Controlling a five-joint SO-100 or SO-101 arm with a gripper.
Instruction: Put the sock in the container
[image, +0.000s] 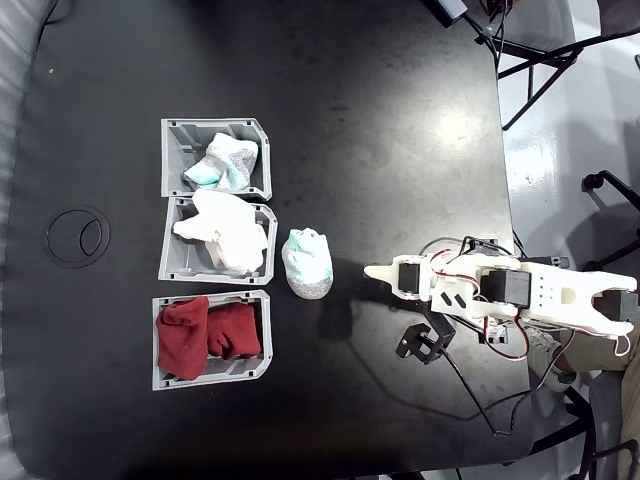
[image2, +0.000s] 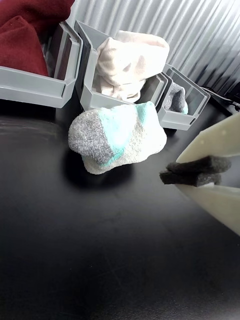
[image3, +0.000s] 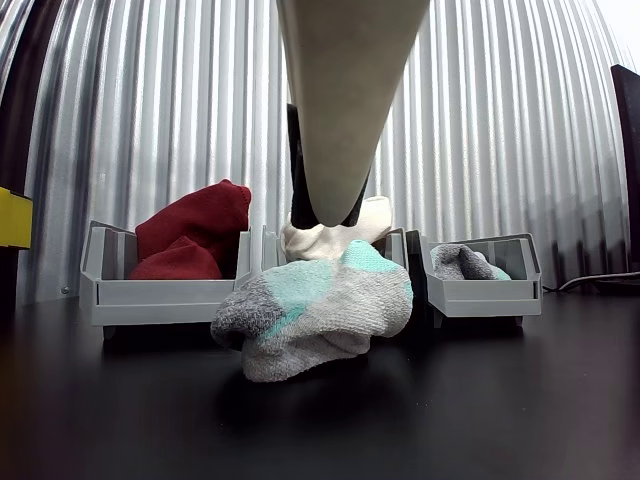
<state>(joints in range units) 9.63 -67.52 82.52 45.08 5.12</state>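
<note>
One rolled mint-green, white and heather-grey sock (image: 307, 263) on black table (image: 380, 120), just right of middle bin in fixed view; long axis far-to-near, mint end far, grey near. White gripper (image: 372, 272) right of it, pincer shut.

No text, label, brand, number or sign can be read in any of the pictures. The bins, the socks, the arm and the table all show plain, unmarked surfaces.
</note>
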